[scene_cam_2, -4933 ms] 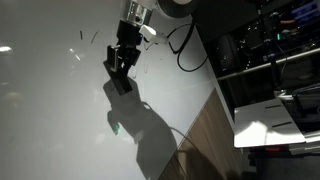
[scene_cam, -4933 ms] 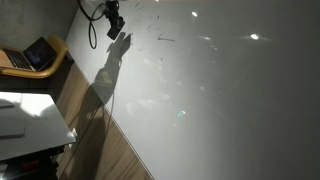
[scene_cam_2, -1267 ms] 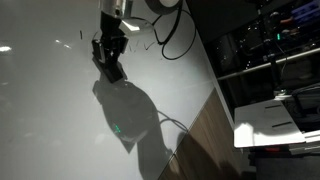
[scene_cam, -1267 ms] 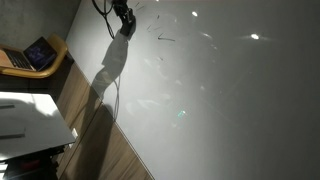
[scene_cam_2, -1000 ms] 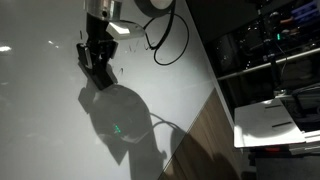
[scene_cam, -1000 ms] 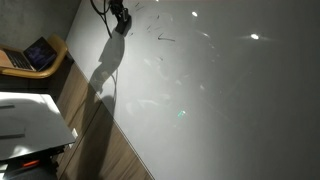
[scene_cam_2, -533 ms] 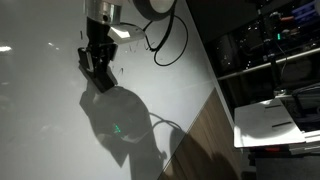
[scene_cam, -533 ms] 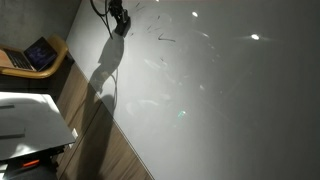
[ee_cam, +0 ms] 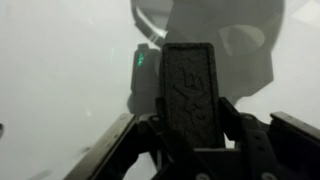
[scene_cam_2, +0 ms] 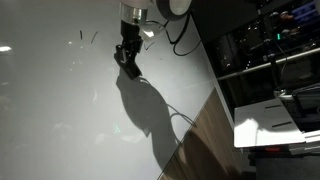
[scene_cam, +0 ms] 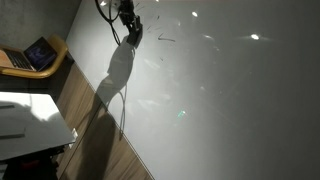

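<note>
Where tool [scene_cam_2: 127,64] hangs, white surface [scene_cam_2: 60,115], laptop [scene_cam: 38,52]

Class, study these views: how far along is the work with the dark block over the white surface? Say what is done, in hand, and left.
Done: the claw grips the dark block, so picking up looks finished. In hand: the block is held close to the white surface; contact is unclear. Left: thin dark marks lie on the surface nearby.

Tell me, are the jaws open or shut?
Shut on a dark block: the wrist view shows it gripped between both jaws.
</note>
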Controlling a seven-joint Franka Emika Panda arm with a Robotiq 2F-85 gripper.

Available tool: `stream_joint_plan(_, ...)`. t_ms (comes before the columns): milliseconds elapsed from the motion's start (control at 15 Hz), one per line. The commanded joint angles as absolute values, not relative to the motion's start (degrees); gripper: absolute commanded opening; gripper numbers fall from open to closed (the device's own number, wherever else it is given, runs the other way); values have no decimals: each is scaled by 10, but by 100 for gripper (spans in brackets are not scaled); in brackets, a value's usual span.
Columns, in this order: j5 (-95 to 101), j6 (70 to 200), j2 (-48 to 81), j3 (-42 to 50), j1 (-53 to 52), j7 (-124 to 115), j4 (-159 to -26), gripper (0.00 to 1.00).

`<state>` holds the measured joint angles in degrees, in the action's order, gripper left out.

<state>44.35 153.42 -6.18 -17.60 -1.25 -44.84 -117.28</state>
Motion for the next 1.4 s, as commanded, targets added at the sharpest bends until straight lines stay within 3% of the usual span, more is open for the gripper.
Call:
stream_joint_plan(0, 469, 1578, -103, -122, 35, -430, -1228, 29)
stream_joint_plan(667, 441, 1658, -81, 23, 111, -305, -1225, 29)
stream_joint_plan(1067, 306, 1608, -152, 15, 50, -257, -1263, 29)
stream_joint_plan(1333, 261, 1579, -164, -8, -3, -257, -1221, 29)
